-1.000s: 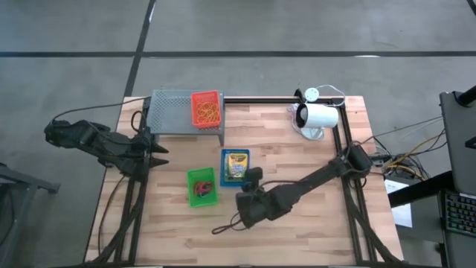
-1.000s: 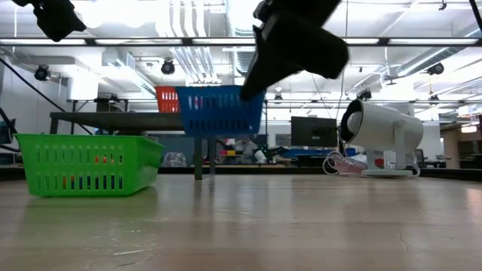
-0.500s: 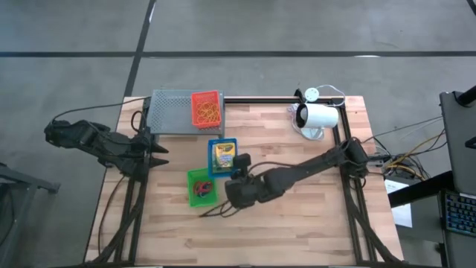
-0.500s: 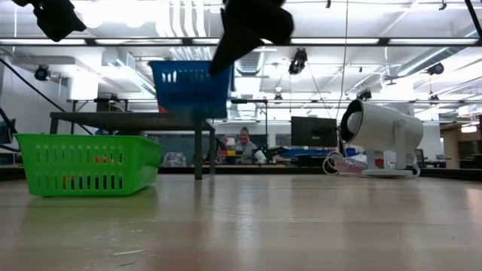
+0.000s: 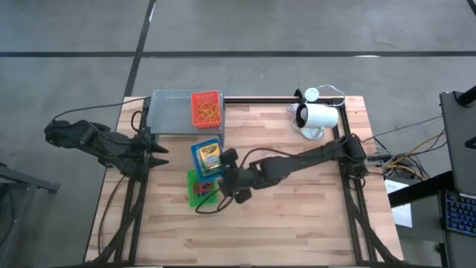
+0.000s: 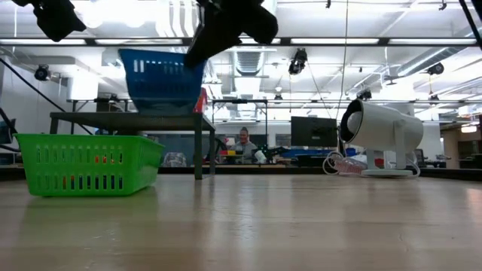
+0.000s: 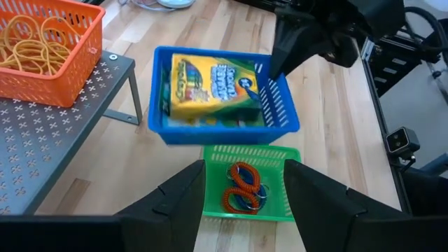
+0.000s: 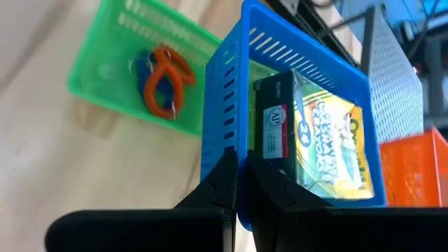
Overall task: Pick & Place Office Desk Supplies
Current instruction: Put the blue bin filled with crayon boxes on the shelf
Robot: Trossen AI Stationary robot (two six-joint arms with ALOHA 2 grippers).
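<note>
Right gripper (image 5: 224, 160) clamps the blue tray's (image 5: 207, 157) rim, holding the crayon box (image 7: 213, 82) aloft at 12 o'clock of the green tray (image 5: 199, 187). Left gripper (image 5: 161, 152) idles, fingers wide.

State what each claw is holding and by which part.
Right claw is shut on the rim of the blue basket holding a crayon box. Left claw is open, holding nothing.
</note>
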